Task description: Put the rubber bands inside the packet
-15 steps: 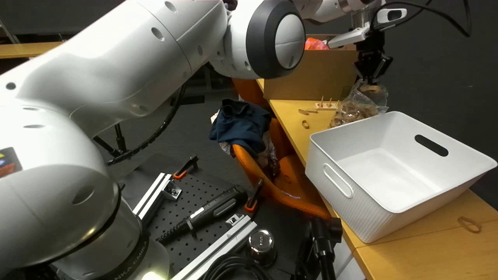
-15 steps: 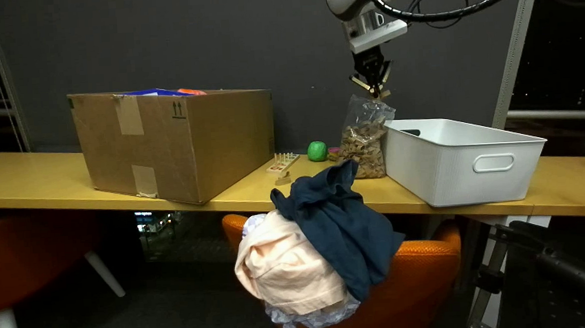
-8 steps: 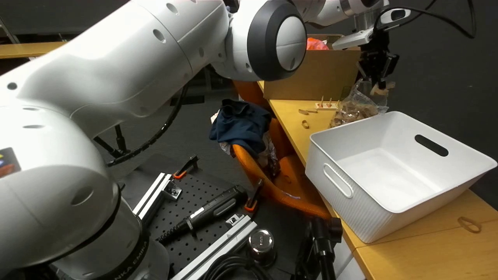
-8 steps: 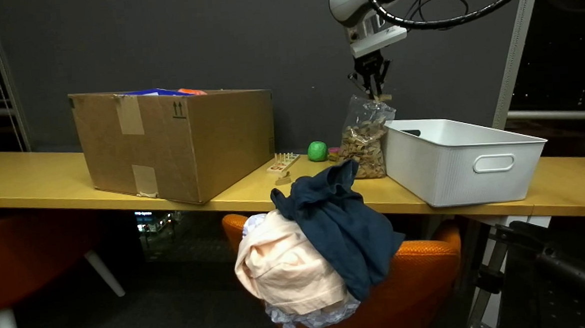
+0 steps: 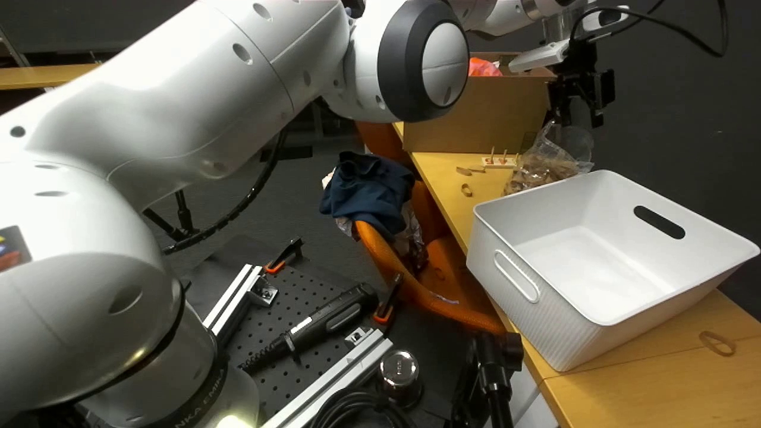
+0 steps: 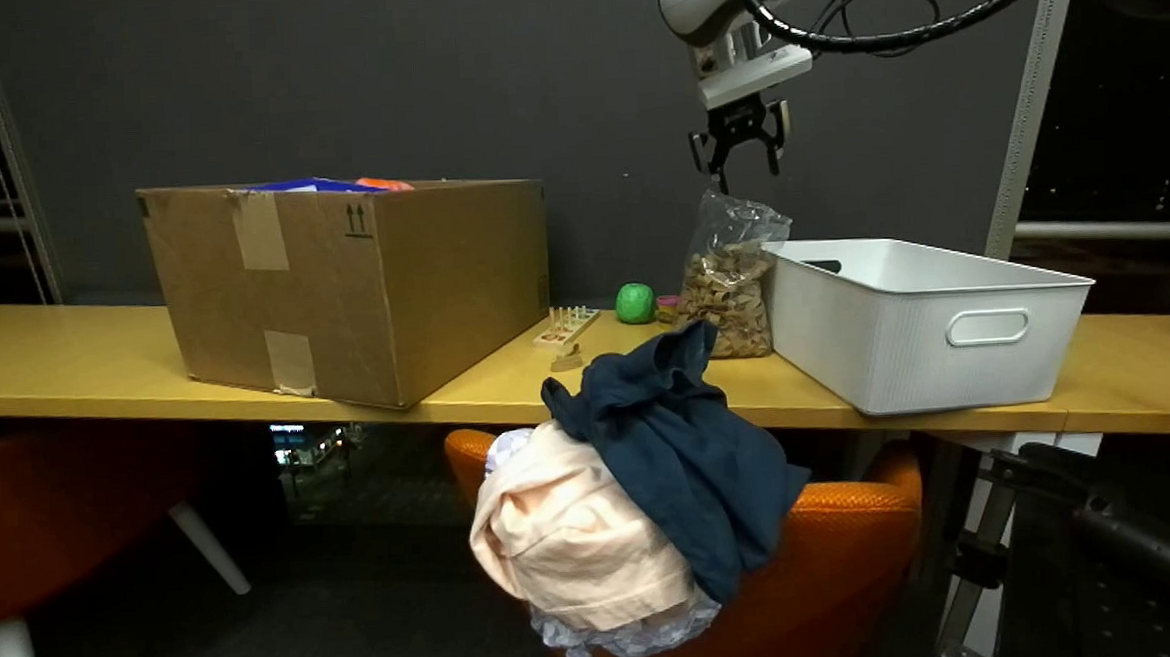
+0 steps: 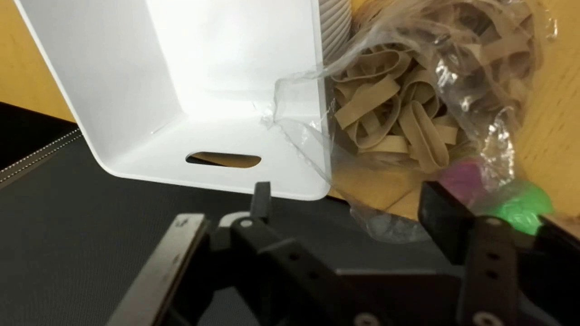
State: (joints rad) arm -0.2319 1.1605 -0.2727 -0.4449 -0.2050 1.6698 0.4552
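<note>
The packet, a clear crinkly bag, stands upright on the table against the white tub, its mouth spread at the top. Tan rubber bands fill its lower part. More loose bands lie outside it: a rubber band near the table edge, some by the pegboard, and another band in front of the tub. Just above the packet's mouth hangs my gripper, its jaws wide apart with nothing between them. In an exterior view one fingertip of the gripper comes close to the bag's top edge; whether they touch I cannot tell.
A white tub with handle slots adjoins the packet. On its far side stand a green ball, a small pegboard and a large cardboard box. Clothes hang over an orange chair before the table.
The jaws were closed on a tan band above the packet and have spread apart. The band has left the fingers and no longer shows there. The packet and tub have stayed put.
</note>
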